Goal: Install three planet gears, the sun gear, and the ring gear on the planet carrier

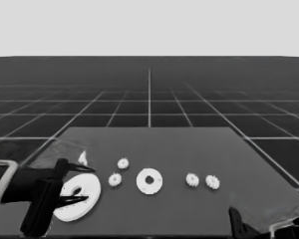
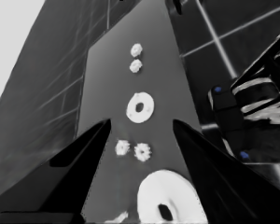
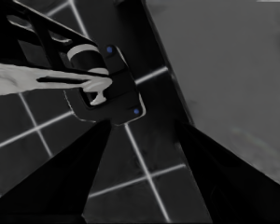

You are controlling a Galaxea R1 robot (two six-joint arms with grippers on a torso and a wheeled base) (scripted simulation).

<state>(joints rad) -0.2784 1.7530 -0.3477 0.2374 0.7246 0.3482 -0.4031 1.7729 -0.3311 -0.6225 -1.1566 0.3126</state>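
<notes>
The dark table point(image 1: 249, 164) carries seven white parts, all lying flat and separate from one another.

The larger round part point(image 1: 79, 196) lies at the near left end of the table. The left gripper point(image 1: 82, 185) hangs directly over it, one finger across the far edge of the disc and the other across its middle. In the left wrist view the two fingers point(image 2: 84, 158) stand wide apart with table surface visible between them, so this gripper is open and grips nothing; the part merely lies beneath it.

A thin white piece point(image 1: 82, 158) stands just beyond the larger round part, at the far side of the left gripper.

The smaller round part point(image 1: 149, 181) lies near the middle of the table, its dark centre hole uncovered and nothing resting on it.

Two gears lie between the two round parts: one gear point(image 1: 115, 179) just left of the smaller round part, and a second gear point(image 1: 123, 163) slightly farther back. Two more lie to the right of the smaller round part: a third gear point(image 1: 192, 179) and a fourth gear point(image 1: 213, 182), close beside each other but apart.

The right gripper point(image 3: 140, 140) is parked off the near right corner of the table. Its fingers point(image 3: 70, 172) are spread, with only floor grid and the table edge between them; it is open and empty.
</notes>
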